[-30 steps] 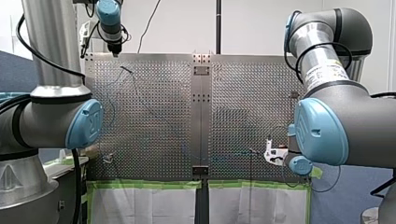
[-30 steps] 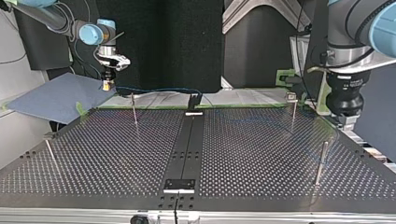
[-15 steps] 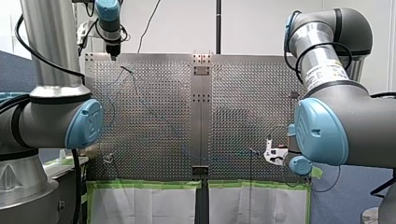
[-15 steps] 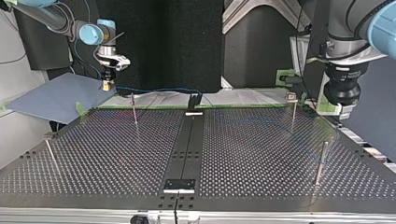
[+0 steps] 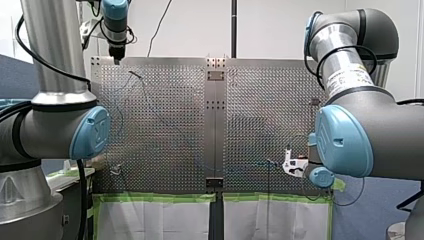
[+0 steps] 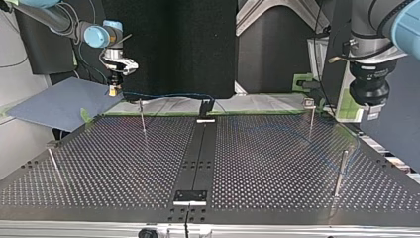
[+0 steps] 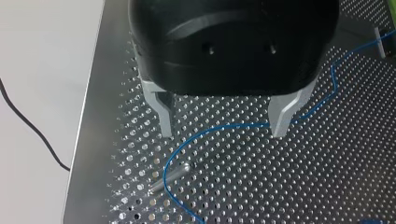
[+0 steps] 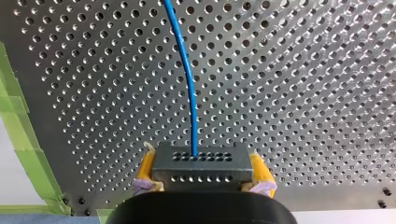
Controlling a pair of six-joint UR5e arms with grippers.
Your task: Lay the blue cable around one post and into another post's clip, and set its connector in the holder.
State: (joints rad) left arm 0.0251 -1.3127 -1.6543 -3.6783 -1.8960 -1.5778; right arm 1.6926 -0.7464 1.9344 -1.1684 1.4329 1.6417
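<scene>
Two grippers are at work here. What does each one have?

My right gripper (image 6: 114, 89) sits low at the near right of the table in the front view. Its yellow pads (image 8: 259, 169) are pressed onto the two ends of the dark connector (image 8: 201, 163). The blue cable (image 8: 188, 79) leaves the connector's face and runs straight ahead over the perforated table (image 8: 289, 70). I judge that gripping the block by its ends leaves the cable free to trail. My left gripper (image 7: 223, 116) hangs above the far left corner, with its metal fingers (image 7: 161, 114) spread and nothing between them.

Where does the cable lie?

Under the left gripper it curves around a thin post (image 7: 171, 177), touching it or just beside it, so that loop looks made. From there it crosses the table toward the connector.

Why is the left gripper raised and apart?

Probably so it does not snag the laid loop.

What seems left to do?

The clip and the holder. In the top view a dark bracket (image 6: 206, 106) stands on the middle strip, close to the cable's run. I cannot tell whether that is the holder.
</scene>
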